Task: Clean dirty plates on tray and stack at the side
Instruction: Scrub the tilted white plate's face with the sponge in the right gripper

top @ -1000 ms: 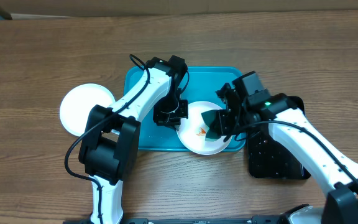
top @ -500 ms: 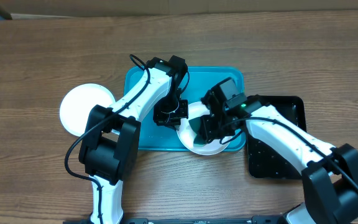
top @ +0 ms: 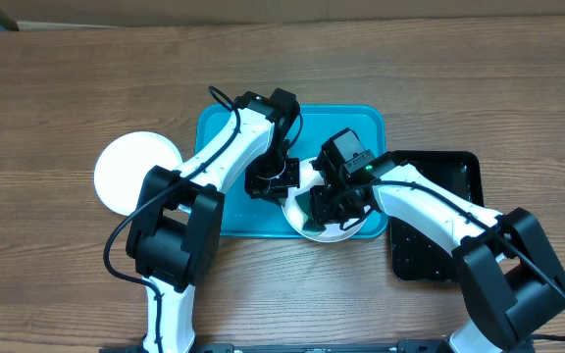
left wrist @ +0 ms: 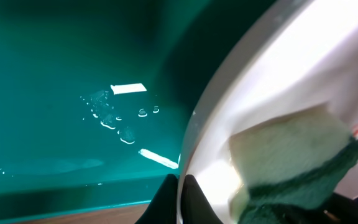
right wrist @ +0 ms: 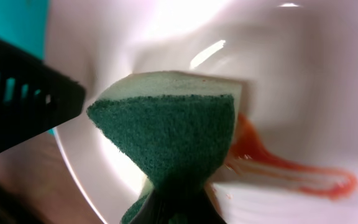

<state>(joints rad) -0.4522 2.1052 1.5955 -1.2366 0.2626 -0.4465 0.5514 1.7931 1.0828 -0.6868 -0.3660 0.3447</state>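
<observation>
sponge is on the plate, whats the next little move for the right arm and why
Probably drag the sponge sideways across the orange-red smear beside it on the white plate. The smear is not yet wiped, the right pincer grips the sponge, and the left pincer pins the plate's rim, so the plate should hold steady.

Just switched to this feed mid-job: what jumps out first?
The right hand holds a green-and-yellow sponge against the orange-red smear in a white plate at the turquoise tray's front right corner. The left hand pinches that plate's rim. A second white plate lies on the table left of the tray.
</observation>
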